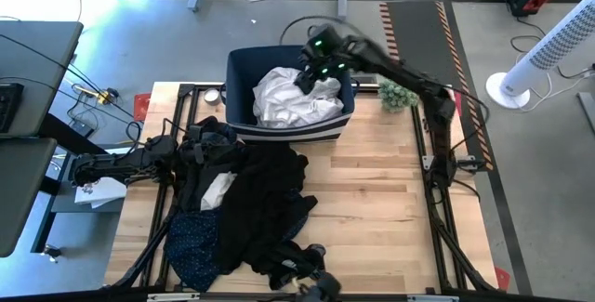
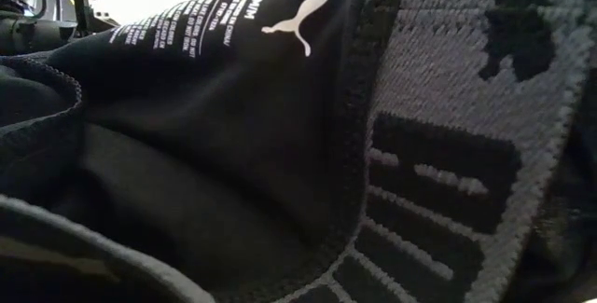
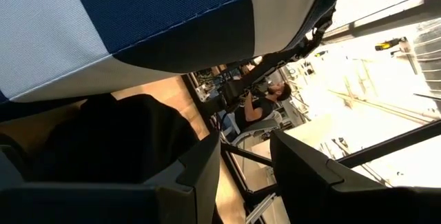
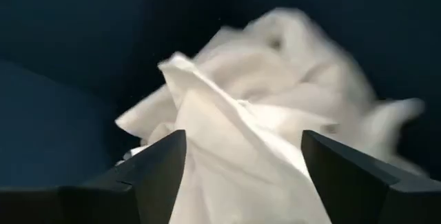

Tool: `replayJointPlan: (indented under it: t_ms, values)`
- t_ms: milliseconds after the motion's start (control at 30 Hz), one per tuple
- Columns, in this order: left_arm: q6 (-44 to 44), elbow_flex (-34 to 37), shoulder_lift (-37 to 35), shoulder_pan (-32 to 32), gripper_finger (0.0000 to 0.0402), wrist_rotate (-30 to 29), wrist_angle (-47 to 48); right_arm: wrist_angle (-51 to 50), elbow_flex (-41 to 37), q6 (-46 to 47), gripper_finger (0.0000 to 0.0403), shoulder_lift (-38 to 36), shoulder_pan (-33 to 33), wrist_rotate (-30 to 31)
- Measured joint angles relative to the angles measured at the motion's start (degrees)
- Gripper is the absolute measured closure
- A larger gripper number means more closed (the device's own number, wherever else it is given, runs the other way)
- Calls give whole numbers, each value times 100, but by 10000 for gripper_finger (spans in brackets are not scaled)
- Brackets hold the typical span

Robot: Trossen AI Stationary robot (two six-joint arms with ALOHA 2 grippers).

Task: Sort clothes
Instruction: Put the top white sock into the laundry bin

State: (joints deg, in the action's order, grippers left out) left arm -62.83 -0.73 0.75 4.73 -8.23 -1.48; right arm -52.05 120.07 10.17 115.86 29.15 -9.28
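A navy bin with a white stripe (image 1: 288, 130) stands at the table's far middle, with white clothes (image 1: 293, 98) heaped inside it. My right gripper (image 1: 309, 77) hangs open over that heap, slanting down; a white fold (image 4: 234, 114) shows between its fingers. A pile of black clothes (image 1: 260, 200) lies on the table's near left, with a white piece (image 1: 218, 190) and a dark navy speckled one (image 1: 191, 242) in it. My left gripper (image 1: 177, 158) is level at the left edge, open (image 3: 244, 148), with nothing between its fingers. My right gripper stands open above the white clothes in the bin, its fingers (image 4: 158, 162) on either side of a raised white fold. I cannot tell whether they touch it.
A black garment with a white printed logo (image 2: 308, 9) and a grey knitted band (image 2: 448, 154) fills the low view. A small green plant (image 1: 398, 96) stands to the right of the bin. Bare wood (image 1: 372, 209) lies on the table's right half.
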Motion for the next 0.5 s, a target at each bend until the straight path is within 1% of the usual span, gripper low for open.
replayJointPlan:
  t_ms: [67,100,200,267,400,500]
  values:
    - [0,0,-2,0,275,-1,0,-13,0,38,136,293,-47,94]
    - [0,0,0,0,275,0,0,-112,0,78,145,429,-68,241]
    - [-17,0,0,0,275,0,0,-668,-1,259,170,821,-79,951]
    - [-246,0,0,-2,275,4,0,-980,-2,282,184,1053,-77,1258]
    - [-813,0,0,0,275,-1,-7,-1105,-2,75,202,1256,-80,1220]
    - [-1255,0,0,0,275,-2,-12,-1123,-9,245,208,1002,-109,1212]
